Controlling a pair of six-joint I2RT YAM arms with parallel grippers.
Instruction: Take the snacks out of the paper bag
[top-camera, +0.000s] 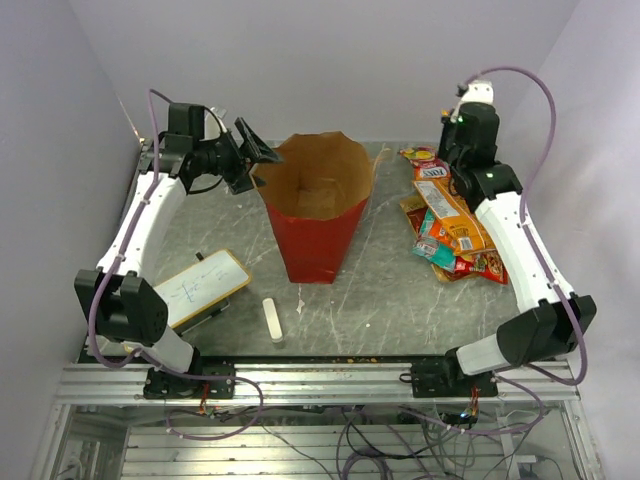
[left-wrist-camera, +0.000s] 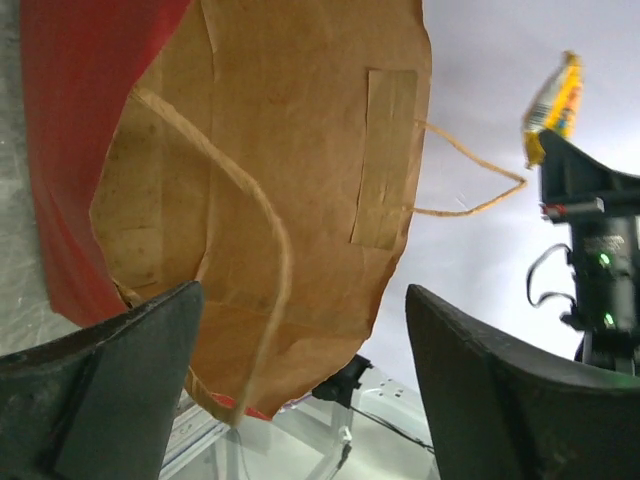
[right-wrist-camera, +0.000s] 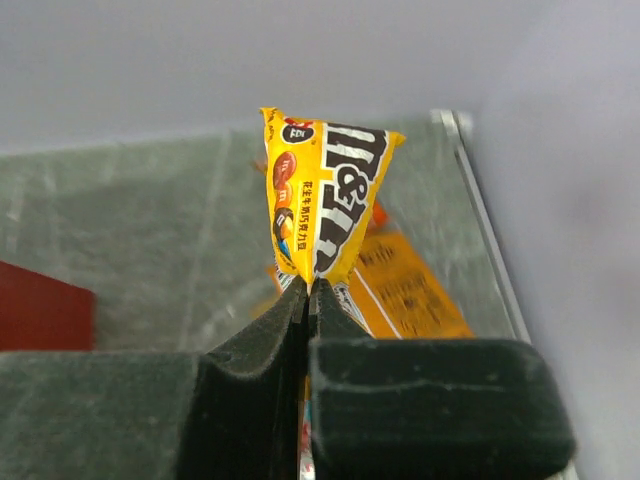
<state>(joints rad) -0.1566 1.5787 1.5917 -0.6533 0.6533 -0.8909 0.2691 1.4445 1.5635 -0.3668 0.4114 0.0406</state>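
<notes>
- A flat white whiteboard (top-camera: 205, 285) and a small white eraser bar (top-camera: 272, 320) lie on the scratched grey bench (top-camera: 400, 300).
- A tall red paper bag (top-camera: 315, 230), brown kraft inside, stands open mid-bench.
- Just beside its rim, the left gripper (top-camera: 252, 150): jaws wide apart, empty.
- Far right, the right gripper (right-wrist-camera: 308, 292) clamps a crinkly yellow foil packet (right-wrist-camera: 325, 195) above the heaped snacks (top-camera: 455, 225).

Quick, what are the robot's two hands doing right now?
Left gripper: open, fingers apart by the rim of the paper bag, holding nothing.
Right gripper: closed on a yellow snack packet.

Paper bag (top-camera: 318, 235) stands between whiteboard (top-camera: 203, 287) and snacks (top-camera: 455, 230) (piled right).
</notes>
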